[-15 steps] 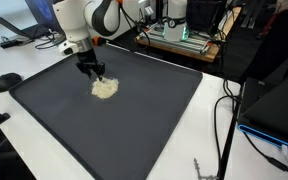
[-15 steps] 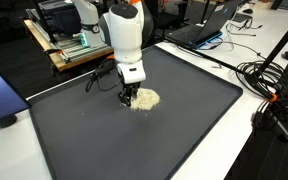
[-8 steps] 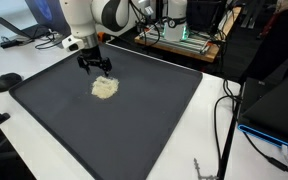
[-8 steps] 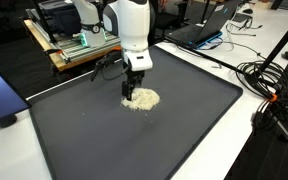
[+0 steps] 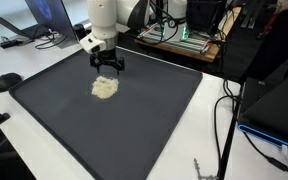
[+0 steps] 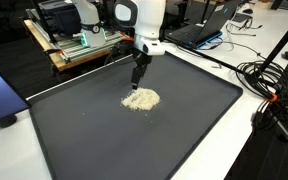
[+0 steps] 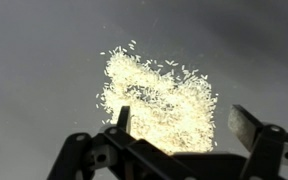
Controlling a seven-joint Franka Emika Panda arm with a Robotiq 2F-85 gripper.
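- A dark mouse lay at the far left on the white counter, off the mat and well apart from me.
- The black mat covered most of the counter. I judged it was there so that pale, loose grains would show up plainly and strays would land on one surface.
- The heap of pale grains sat on the left half of the mat, toward its far side. It was low and loose, with single grains scattered round its rim in the wrist view.
- My fingers hung above the heap's far edge, pointing down and clear of it. They were spread wide with nothing between them. In the wrist view the heap showed through the gap, so I judged the height suited looking down at the grains without disturbing them.
- Black cables trailed over the counter's right edge, well apart from the heap.
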